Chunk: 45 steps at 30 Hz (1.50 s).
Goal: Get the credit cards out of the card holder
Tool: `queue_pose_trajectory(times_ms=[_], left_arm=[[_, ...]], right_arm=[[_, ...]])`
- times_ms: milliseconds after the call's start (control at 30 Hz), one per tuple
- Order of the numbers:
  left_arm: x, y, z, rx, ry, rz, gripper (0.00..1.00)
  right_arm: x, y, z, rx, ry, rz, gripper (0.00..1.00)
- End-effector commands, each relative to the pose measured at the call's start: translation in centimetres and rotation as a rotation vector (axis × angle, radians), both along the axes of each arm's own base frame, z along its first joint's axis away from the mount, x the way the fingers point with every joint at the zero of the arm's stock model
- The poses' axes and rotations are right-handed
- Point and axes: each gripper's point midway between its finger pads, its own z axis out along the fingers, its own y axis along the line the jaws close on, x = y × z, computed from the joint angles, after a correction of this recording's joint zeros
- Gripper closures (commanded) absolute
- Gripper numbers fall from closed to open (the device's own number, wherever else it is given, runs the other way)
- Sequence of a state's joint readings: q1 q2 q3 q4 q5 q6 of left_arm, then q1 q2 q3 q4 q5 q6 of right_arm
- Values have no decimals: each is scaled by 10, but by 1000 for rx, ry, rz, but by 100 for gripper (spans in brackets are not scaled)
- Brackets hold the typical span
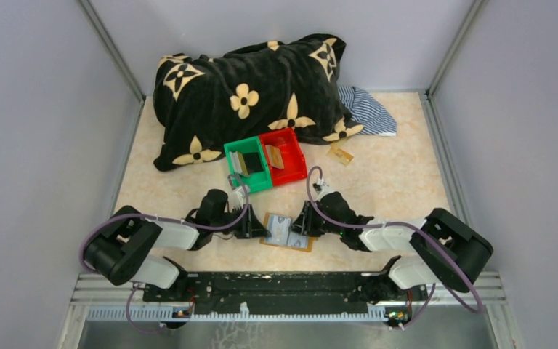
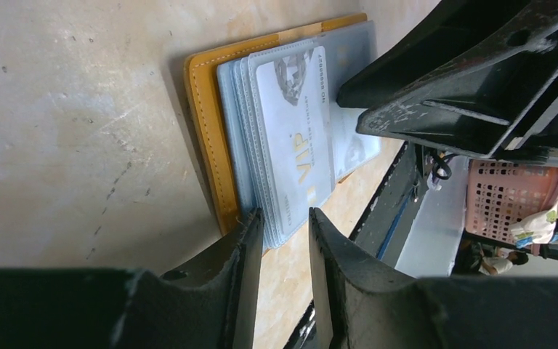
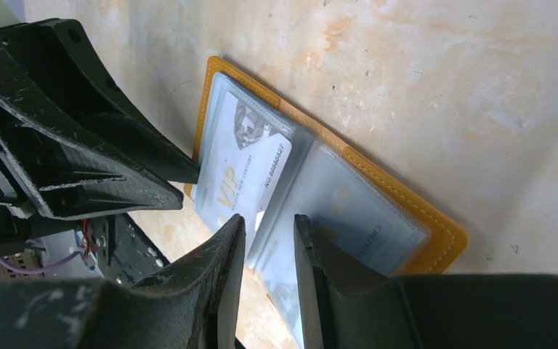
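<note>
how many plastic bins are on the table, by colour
green bin: 1
red bin: 1
total: 2

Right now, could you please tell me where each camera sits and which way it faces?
Top external: above and behind the bases, looking down on both arms; left gripper and right gripper flank the card holder.
Left wrist: looks past its fingers at the VIP card.
Right wrist: looks past its fingers at that card.
Shared: both wrist views show the opposite gripper.
</note>
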State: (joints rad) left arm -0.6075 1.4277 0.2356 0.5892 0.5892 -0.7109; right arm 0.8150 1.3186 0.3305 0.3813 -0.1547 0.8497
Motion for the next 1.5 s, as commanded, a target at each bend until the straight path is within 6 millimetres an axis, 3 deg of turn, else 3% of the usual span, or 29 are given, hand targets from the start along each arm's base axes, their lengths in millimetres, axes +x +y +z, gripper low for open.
queue_pose_trajectory(times_ms=[0, 400, 700, 900, 1000, 1200, 1467], left_arm=[[-8, 7, -15, 28, 56, 11, 63], [-12, 9, -21, 39, 82, 21, 64], [-11, 8, -25, 47, 98, 22, 64], [-12, 8, -31, 61, 120, 22, 64], [-12, 8, -33, 61, 128, 19, 64], [-11, 7, -34, 70, 133, 19, 65], [-10, 6, -38, 77, 146, 18, 65]], right_arm=[[0, 12, 0, 68, -3, 25, 68], [-3, 29, -3, 175, 14, 60, 67], [-9, 37, 15, 270, -12, 101, 85], [-17, 46, 35, 349, -56, 175, 85], [-17, 48, 34, 348, -60, 186, 86], [-20, 52, 35, 402, -47, 199, 100], [-26, 49, 27, 387, -23, 205, 100]])
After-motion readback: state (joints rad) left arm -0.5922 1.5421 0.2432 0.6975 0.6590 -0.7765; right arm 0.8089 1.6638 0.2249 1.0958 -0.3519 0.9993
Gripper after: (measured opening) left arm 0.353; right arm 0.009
